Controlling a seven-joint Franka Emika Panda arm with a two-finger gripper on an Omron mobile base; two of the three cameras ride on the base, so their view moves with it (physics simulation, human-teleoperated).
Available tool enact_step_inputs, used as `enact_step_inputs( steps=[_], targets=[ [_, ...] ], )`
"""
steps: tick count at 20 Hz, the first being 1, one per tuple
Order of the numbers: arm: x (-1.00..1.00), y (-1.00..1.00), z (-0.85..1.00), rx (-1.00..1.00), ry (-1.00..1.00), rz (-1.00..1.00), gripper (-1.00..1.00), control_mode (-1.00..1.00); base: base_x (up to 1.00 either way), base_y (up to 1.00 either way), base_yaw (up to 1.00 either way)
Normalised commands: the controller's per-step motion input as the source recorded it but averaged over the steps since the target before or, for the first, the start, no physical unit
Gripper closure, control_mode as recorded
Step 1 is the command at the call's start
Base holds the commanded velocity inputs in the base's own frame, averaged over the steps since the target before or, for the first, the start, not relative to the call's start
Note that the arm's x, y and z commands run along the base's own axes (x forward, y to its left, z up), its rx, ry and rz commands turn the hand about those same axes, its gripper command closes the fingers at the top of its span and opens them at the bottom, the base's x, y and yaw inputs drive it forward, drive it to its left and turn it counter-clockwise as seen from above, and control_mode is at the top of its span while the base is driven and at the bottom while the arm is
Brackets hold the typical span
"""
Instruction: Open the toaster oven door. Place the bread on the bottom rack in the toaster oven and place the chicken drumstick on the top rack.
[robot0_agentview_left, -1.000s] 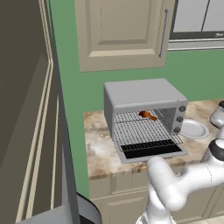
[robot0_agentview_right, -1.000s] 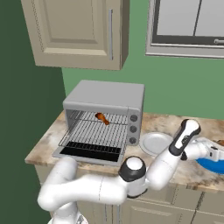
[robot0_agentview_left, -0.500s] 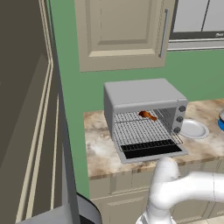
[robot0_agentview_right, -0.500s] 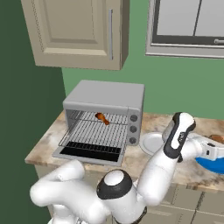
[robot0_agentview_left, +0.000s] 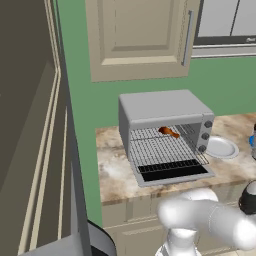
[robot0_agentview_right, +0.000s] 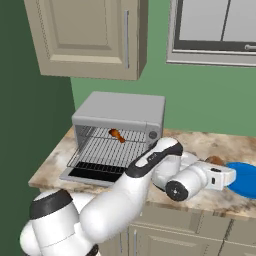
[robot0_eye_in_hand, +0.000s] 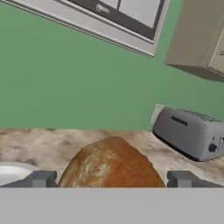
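Gripper (robot0_eye_in_hand: 111, 179) fingers stand wide apart at the bottom of the hand view, one tip (robot0_eye_in_hand: 41, 179) at lower left and the other at lower right, and the bread (robot0_eye_in_hand: 114, 164) sits between them, a rounded brown-crusted lump low in the centre of the frame; whether the tips touch it I cannot tell. Behind the bread, at the right of the hand view, a grey toaster (robot0_eye_in_hand: 189, 132) stands on the marbled counter (robot0_eye_in_hand: 39, 144) against the green wall. At the far lower left edge of that view a part of a white plate (robot0_eye_in_hand: 11, 171) shows. In the left base view the toaster oven (robot0_agentview_left: 162, 127) stands in the centre of the frame with the toaster oven door (robot0_agentview_left: 172, 172) folded down flat toward the camera. The chicken drumstick (robot0_agentview_left: 169, 132) lies on the top rack (robot0_agentview_left: 157, 134), toward the right back of the oven cavity; in this view its long axis runs from upper left to lower right. The bottom rack (robot0_agentview_left: 162, 150) below it carries nothing. In the right base view the drumstick appears in the upper middle of the oven opening, and a blue bowl (robot0_agentview_right: 245, 180) is at the right edge on the counter.
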Motion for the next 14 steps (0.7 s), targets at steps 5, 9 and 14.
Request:
enact_step_inputs(
  steps=[5, 9, 14],
  targets=[
    [-0.73, 1.00, 0.11, 0.00, 0.12, 0.38, 1.00, -1.00, 0.00, 0.00, 0.00],
    [-0.41, 1.00, 0.01, 0.00, 0.17, 0.41, 1.00, -1.00, 0.00, 0.00, 0.00],
    [-0.30, 1.00, -0.08, 0.00, 0.22, 0.39, 1.00, -1.00, 0.00, 0.00, 0.00]
  ],
)
